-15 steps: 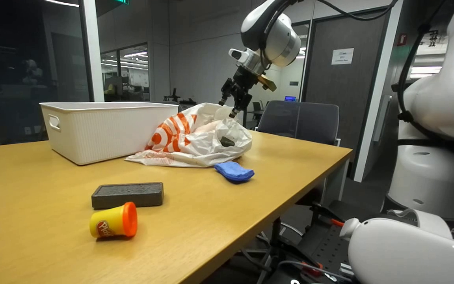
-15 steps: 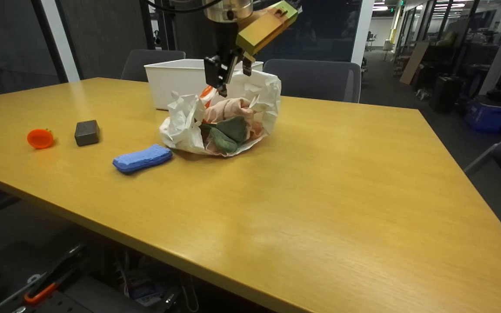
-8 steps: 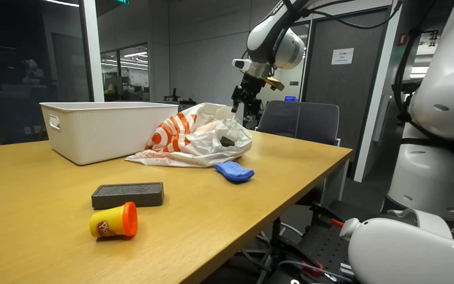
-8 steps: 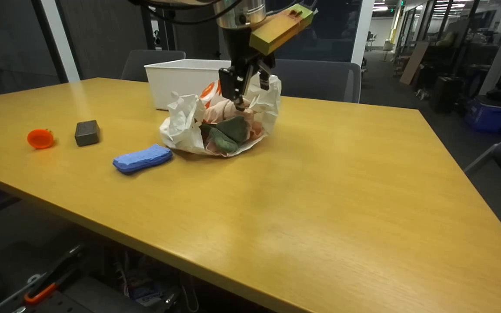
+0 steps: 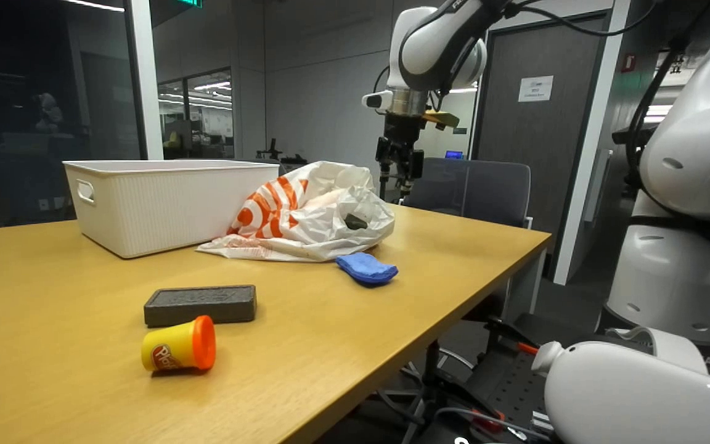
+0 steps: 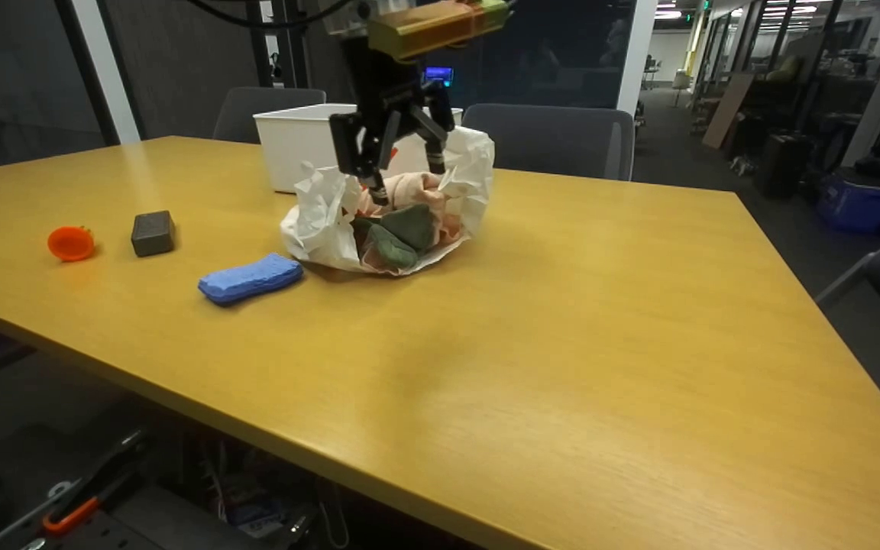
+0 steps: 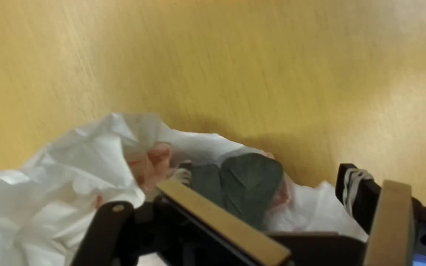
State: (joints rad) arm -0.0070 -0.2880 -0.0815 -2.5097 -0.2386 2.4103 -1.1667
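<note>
One white bag point(image 5: 306, 216) | crumpled | orange-printed | pink cloth point(image 6: 417, 186) inside

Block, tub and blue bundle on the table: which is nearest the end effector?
The blue bundle, beside the white bag; the dark block and yellow tub both lie farther off.

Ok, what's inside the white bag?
At the mouth of the white bag, what looks like pink cloth shows, with a dark green piece lying against it. Anything deeper is hidden by these and the bag's walls.
</note>
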